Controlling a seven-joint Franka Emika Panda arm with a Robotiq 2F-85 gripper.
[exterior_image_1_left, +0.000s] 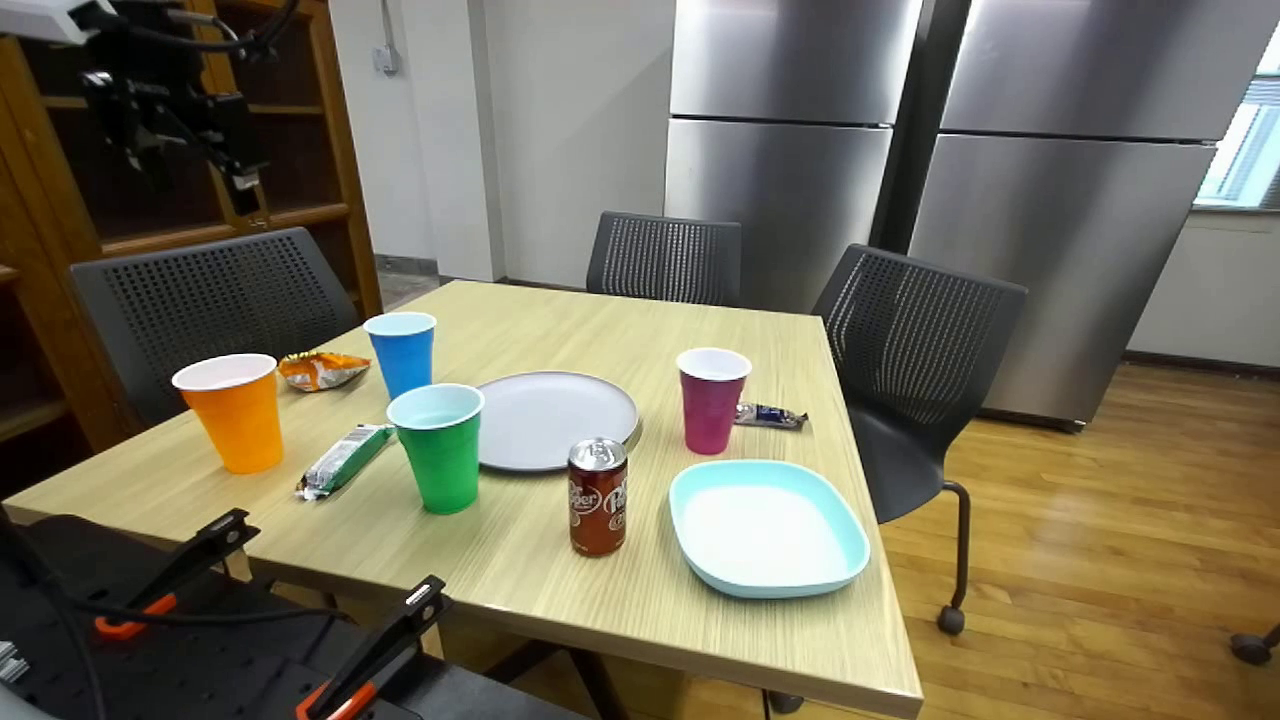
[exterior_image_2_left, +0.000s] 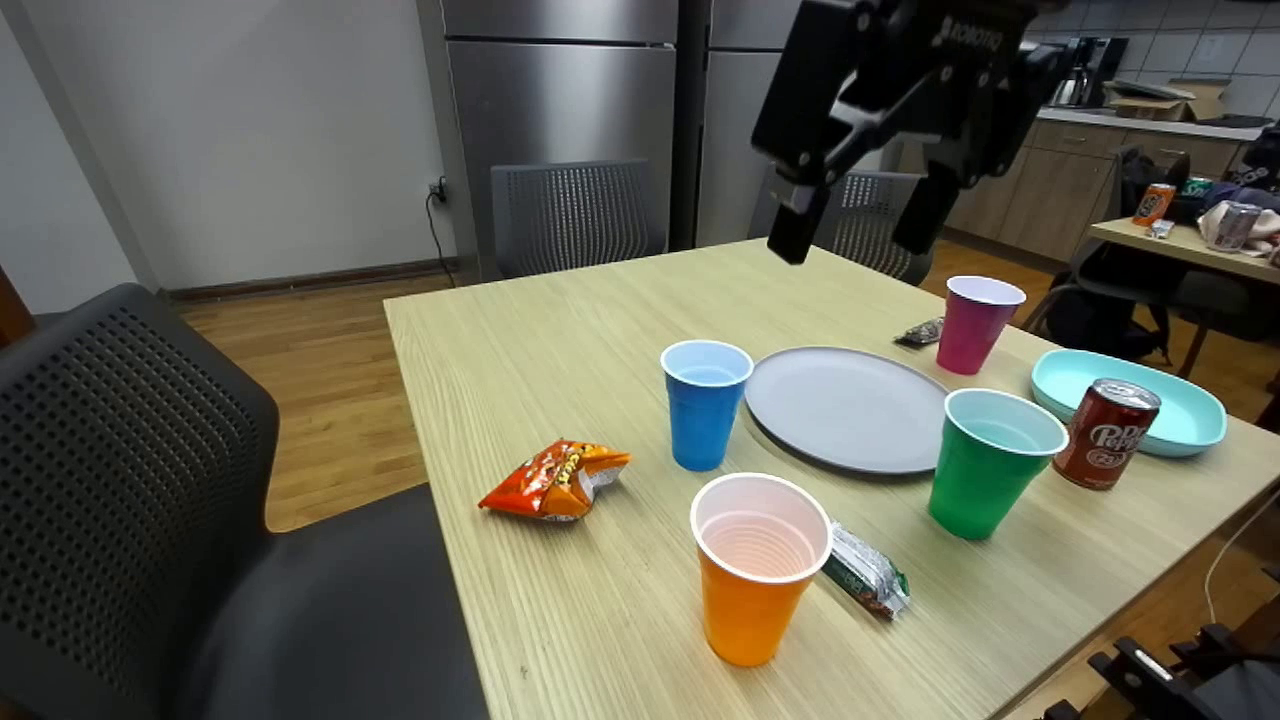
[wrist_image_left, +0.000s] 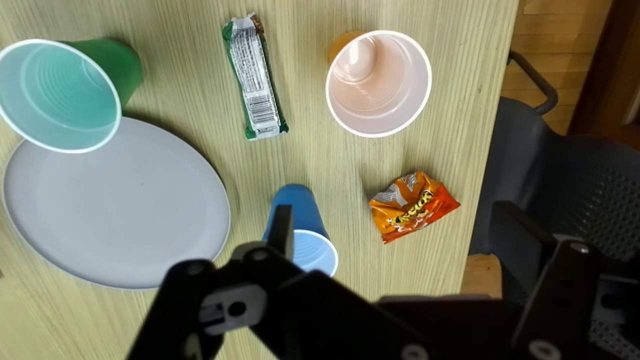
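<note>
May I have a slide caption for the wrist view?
Open gripper above a table: blue cup, snack bag, gray plate.

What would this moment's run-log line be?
gripper: open, holding nothing, above table | upright: blue cup, orange cup, green cup, purple cup | also on table: orange snack bag, gray plate

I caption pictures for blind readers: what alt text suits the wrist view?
An open, empty Robotiq gripper hangs over a wood-grain table, partly hiding a blue cup. The table also bears an orange snack bag, an orange cup, a green-wrapped bar, and a green cup beside a gray plate; a dark chair is at right.
</note>
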